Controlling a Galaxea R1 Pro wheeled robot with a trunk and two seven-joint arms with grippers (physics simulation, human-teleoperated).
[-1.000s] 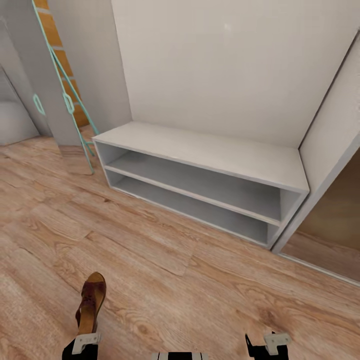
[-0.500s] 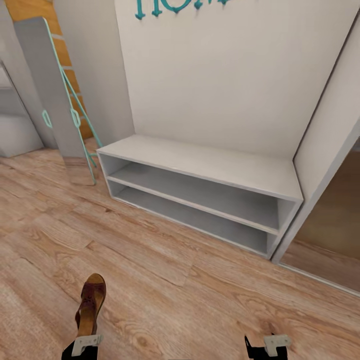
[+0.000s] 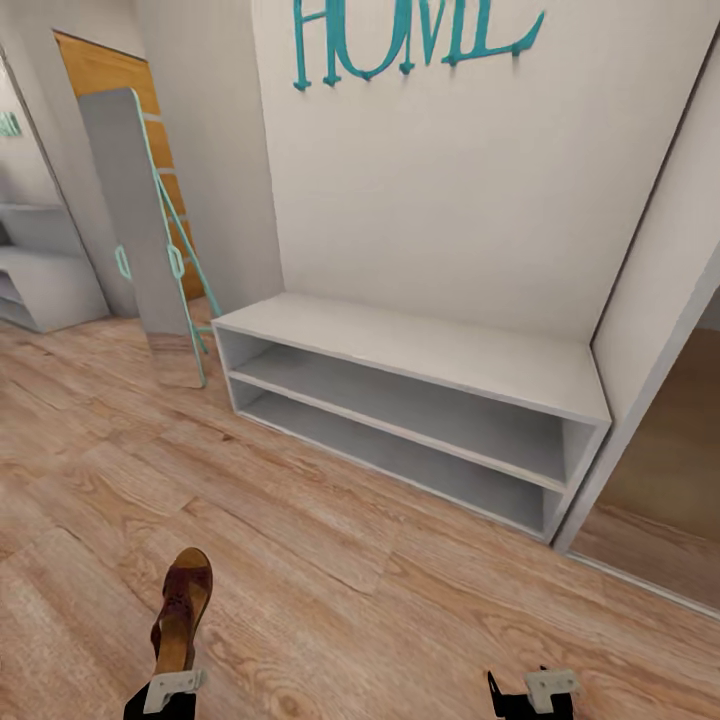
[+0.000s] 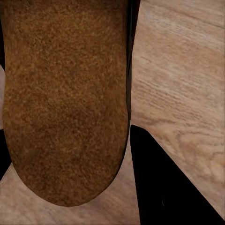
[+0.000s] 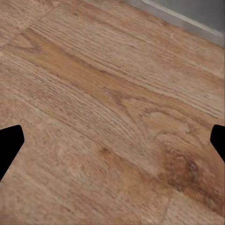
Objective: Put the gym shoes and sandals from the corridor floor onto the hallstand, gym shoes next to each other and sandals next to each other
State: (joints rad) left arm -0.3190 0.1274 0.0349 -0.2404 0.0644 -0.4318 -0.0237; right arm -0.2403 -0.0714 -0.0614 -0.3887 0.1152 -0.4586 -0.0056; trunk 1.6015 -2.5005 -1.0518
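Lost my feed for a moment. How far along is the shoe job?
Nothing looks placed yet. The left gripper holds one brown sandal; the right gripper is open. The white rack ahead, bare on its visible surfaces, sits under "HOME" lettering, so it is likely the right one. Three shoes remain.

text: "HOME" (image 3: 415,40) in teal capitals | carrier: wall (image 3: 450,200) above the white rack (image 3: 420,345) | top of letters cut off by frame edge
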